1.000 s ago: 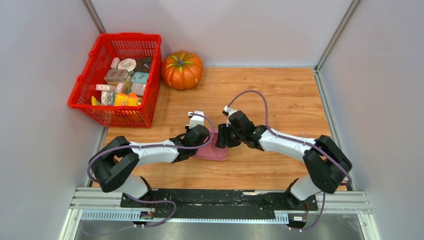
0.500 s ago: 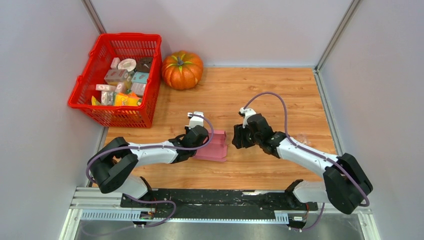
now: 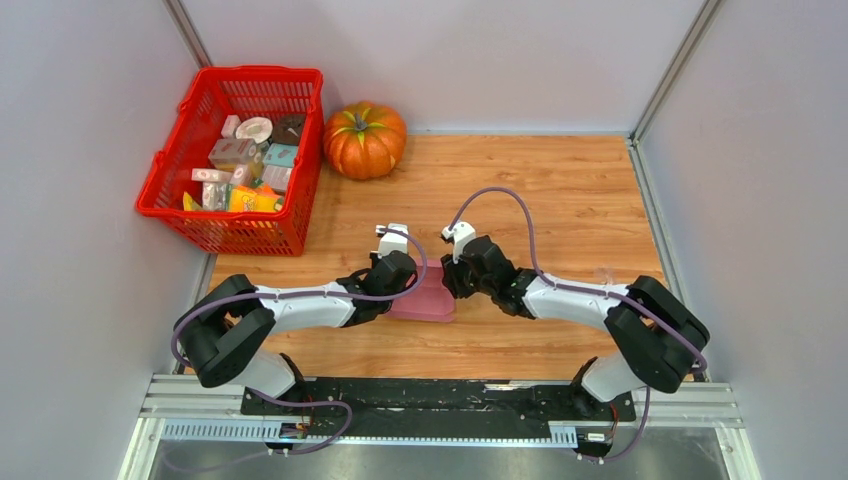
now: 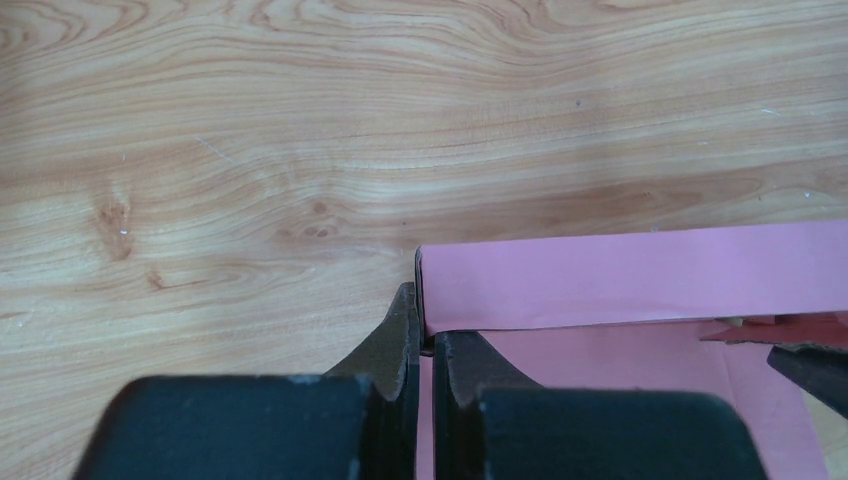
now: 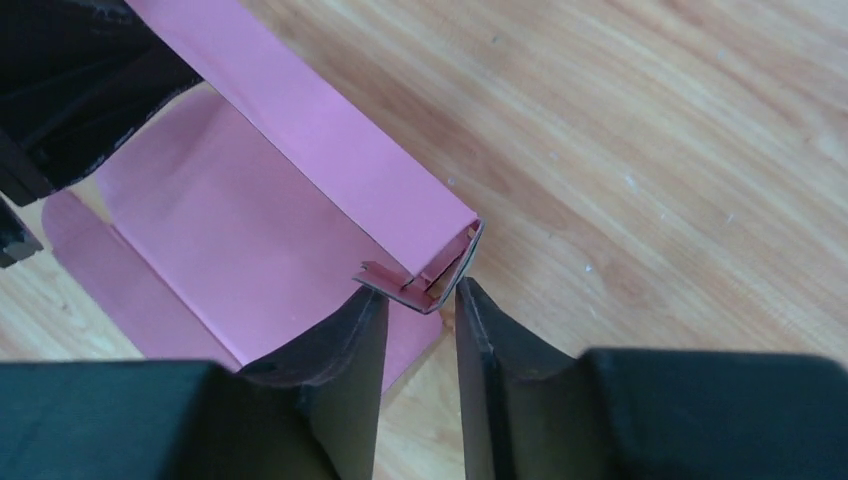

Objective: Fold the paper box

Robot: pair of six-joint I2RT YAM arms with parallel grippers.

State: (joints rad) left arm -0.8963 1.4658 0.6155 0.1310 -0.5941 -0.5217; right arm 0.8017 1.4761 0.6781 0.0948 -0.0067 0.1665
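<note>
Left gripper (image 4: 424, 335): jaws pinched nearly together on the left end of the raised far wall (image 4: 640, 275) of the paper box (image 3: 430, 298), holding it upright. Right gripper (image 5: 420, 292): jaws narrowly parted, not clamped, their tips at the wall's right end, where a small corner tab (image 5: 392, 280) sits bent and untucked.

The box lies on the wooden table (image 3: 560, 190) between the two grippers, near the table's middle. Judged progress: partial. One long wall stands and the pink floor panel lies flat. The near flap appears unfolded on the wood, and the right corner is not yet locked, so most walls are probably left to raise and tuck.

Surroundings: a pumpkin (image 3: 364, 139) at the far edge and, to its left, a red basket (image 3: 250, 235) of small packages, both well apart from the box. Nothing on the table obstructs the fold. The likeliest hindrance is the two wrists crowding each other over so small a sheet.
</note>
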